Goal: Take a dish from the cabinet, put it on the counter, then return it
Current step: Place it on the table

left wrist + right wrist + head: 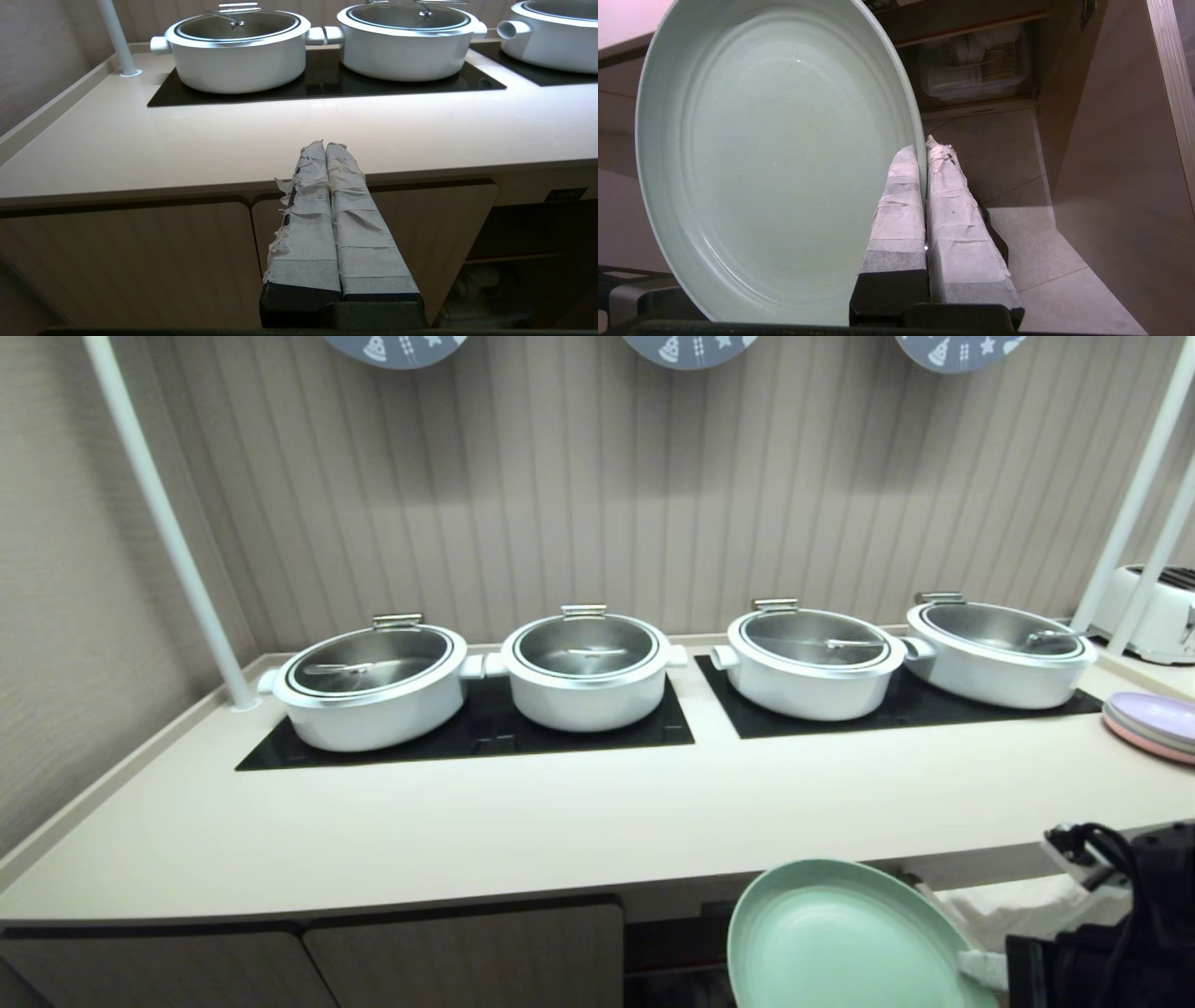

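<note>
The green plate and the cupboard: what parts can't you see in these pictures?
- Dish: head view's bottom edge cuts off its lower part.
- Dish rim in the right gripper: covered by the taped fingers.
- Cabinet inside: right wrist view's top edge cuts off its upper part.
- Stacked plates: head view's right edge cuts them.

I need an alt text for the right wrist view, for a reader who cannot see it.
The right gripper pinches the rim of the mint-green dish between its taped fingers. Behind the dish, the cabinet stands open, with a clear plastic bin on its lower shelf.
</note>
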### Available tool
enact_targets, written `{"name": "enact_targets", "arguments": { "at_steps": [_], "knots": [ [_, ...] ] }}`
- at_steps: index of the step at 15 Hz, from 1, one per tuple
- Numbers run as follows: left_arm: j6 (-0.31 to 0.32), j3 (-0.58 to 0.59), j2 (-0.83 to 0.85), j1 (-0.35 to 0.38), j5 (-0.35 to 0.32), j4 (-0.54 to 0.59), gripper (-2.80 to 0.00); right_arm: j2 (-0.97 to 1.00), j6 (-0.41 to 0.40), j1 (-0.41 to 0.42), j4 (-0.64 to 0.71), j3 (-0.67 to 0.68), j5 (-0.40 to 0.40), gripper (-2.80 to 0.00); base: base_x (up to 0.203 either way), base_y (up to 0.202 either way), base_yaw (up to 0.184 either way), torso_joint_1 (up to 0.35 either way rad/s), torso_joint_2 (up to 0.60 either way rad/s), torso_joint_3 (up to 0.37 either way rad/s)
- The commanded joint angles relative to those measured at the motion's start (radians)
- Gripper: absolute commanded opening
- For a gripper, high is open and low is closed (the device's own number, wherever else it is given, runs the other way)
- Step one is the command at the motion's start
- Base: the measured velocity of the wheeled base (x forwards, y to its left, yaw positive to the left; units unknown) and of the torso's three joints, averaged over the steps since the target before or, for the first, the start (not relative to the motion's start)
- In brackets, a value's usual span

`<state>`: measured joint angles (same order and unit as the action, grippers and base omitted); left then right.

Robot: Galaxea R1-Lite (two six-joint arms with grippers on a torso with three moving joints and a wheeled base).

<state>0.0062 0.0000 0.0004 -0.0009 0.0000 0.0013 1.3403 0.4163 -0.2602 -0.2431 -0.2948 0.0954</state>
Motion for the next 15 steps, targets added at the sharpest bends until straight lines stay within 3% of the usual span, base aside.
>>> {"name": "enact_targets", "arguments": {
  "at_steps": [1,6,15],
  "knots": [
    [0.0,0.0,0.0,0.001,0.0,0.0,-2.8,0.067,0.002,0.001,-0.001,-0.039,0.001,-2.8,0.0,0.0,0.0,0.0,0.0,0.0],
    [0.0,0.0,0.0,-0.001,0.0,0.0,-2.8,0.264,0.097,0.017,-0.009,-0.201,-0.003,-2.8,0.0,0.0,0.0,0.0,0.0,0.0],
    [0.0,0.0,0.0,0.001,0.0,0.0,-2.8,0.658,0.142,0.071,-0.009,-0.585,-0.006,-2.8,0.0,0.0,0.0,0.0,0.0,0.0]
  ]
}}
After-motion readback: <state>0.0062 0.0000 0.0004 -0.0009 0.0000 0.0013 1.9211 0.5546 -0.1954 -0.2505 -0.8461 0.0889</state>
